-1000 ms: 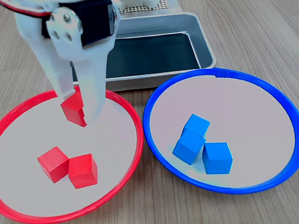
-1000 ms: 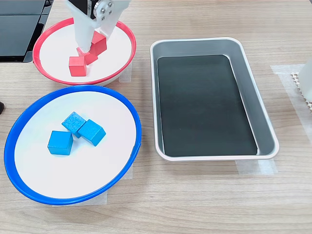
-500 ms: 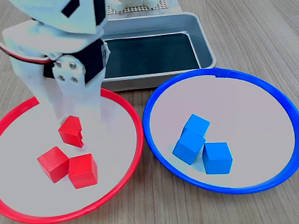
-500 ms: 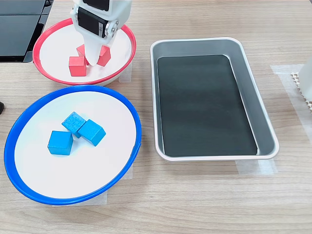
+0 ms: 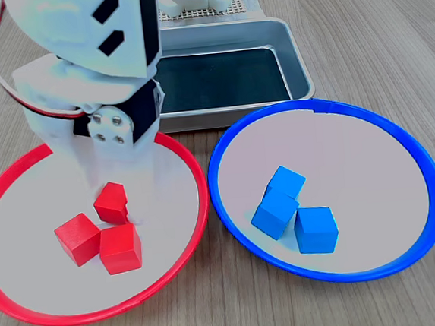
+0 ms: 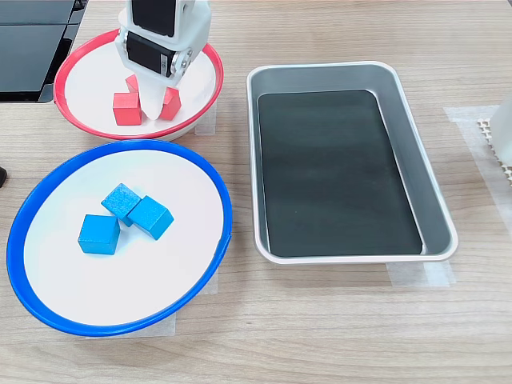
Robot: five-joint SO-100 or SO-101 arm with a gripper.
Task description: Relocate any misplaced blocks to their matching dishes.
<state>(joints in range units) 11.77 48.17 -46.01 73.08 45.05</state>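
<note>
Fingers (image 5: pixel 121 190) down in red-rimmed dish (image 5: pixel 180 242), grip state not discernible; red block (image 5: pixel 111 203) at fingertips, touching two other red blocks just in front; risk: on lifting away, fingertip catching block and knocking the cluster.

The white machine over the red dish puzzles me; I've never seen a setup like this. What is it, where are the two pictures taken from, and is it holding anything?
It is a small white robot arm ending in a gripper. The first exterior view looks across the two dishes toward the tray; the second exterior view looks down from above. On the wooden table lie a red-rimmed round dish with three red cubes, a blue-rimmed round dish with three blue cubes, and an empty rectangular grey metal tray. The gripper is low around one red cube, which sits against the other two; whether it grips it is unclear.
</note>
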